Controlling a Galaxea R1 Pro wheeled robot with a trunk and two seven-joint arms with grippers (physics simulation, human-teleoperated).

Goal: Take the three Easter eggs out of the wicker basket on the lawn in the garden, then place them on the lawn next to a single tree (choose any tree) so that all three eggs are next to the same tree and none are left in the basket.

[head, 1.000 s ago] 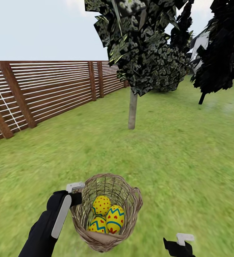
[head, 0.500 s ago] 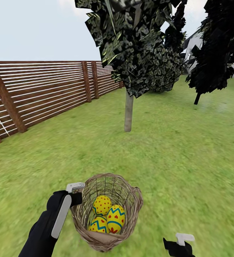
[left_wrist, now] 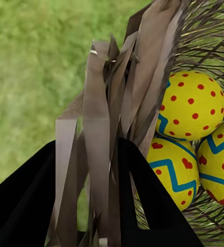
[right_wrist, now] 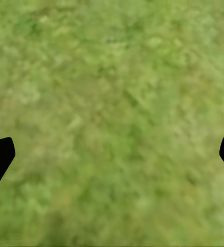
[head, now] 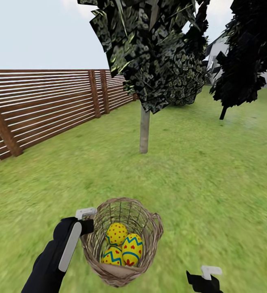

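The wicker basket [head: 154,228] hangs just in front of me over the lawn [head: 206,175], and my left gripper [head: 87,221] is shut on its rim at the left. In the left wrist view, brown rim strips of the basket [left_wrist: 104,128] run between the left gripper's [left_wrist: 89,154] black fingers [left_wrist: 30,198]. Three yellow Easter eggs lie inside: a red-dotted one [head: 116,233] [left_wrist: 191,105], one with hearts [head: 132,248] [left_wrist: 221,164], and a zigzag one [head: 111,256] [left_wrist: 173,172]. My right gripper [head: 204,278] [right_wrist: 112,154] is open over bare grass. A tree [head: 144,130] stands ahead.
A brown slatted fence [head: 47,108] runs along the left side. Past the near tree stands a second, dark one [head: 241,61], with a round bush [head: 186,81] between them. Open grass lies between me and the trunk.
The whole view has shifted: the trunk and fence slid left and the trunk sits a little lower, so the camera moved. The basket, eggs and both arms keep their place in the picture.
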